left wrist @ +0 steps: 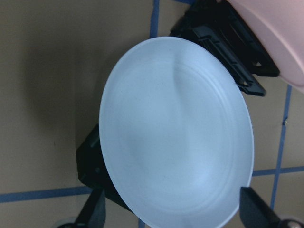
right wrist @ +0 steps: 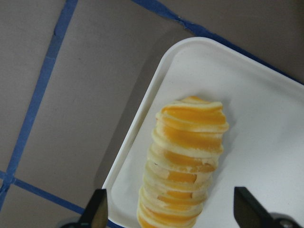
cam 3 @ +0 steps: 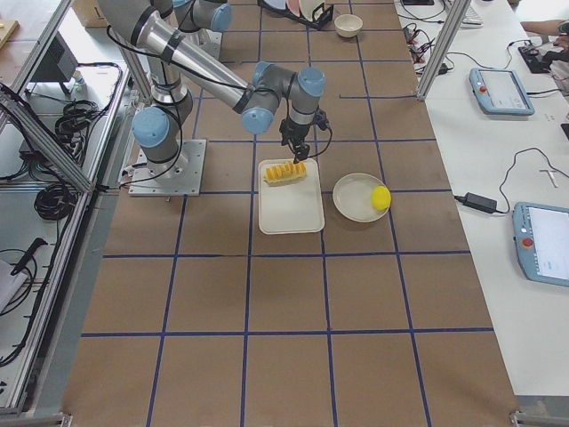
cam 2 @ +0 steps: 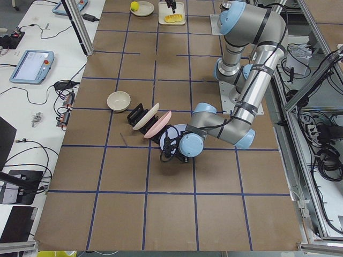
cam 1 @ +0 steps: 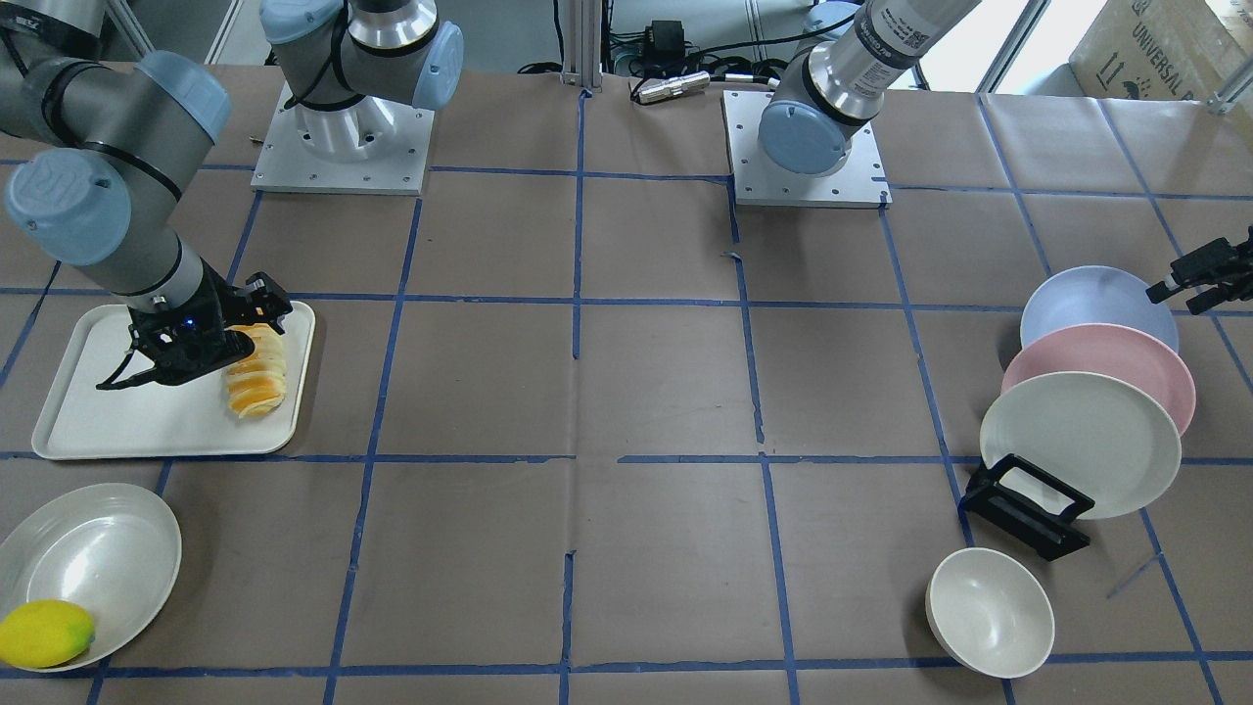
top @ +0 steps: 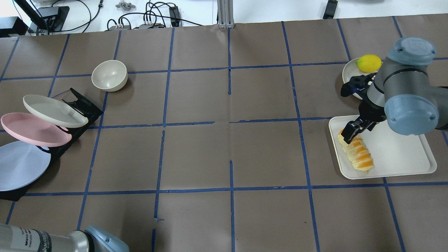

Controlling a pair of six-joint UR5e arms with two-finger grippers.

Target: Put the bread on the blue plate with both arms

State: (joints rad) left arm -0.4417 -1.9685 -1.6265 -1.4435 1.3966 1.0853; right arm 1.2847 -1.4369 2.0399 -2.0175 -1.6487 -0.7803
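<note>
The bread [cam 1: 256,377] lies on a white tray [cam 1: 147,421]; it also shows in the overhead view [top: 357,154] and the right wrist view [right wrist: 187,161]. My right gripper [top: 350,134] hangs open just over one end of the loaf, a finger on either side [right wrist: 173,211]. The blue plate [cam 1: 1091,304] leans in a black rack [cam 1: 1028,504] at the other end of the table. My left gripper [cam 1: 1189,286] is open and empty beside it, and the plate fills the left wrist view [left wrist: 175,128].
A pink plate [cam 1: 1106,367] and a cream plate [cam 1: 1077,441] lean in the same rack in front of the blue one. A cream bowl [cam 1: 989,612] stands near the rack. A yellow lemon [cam 1: 44,632] sits in a cream dish [cam 1: 98,558] by the tray.
</note>
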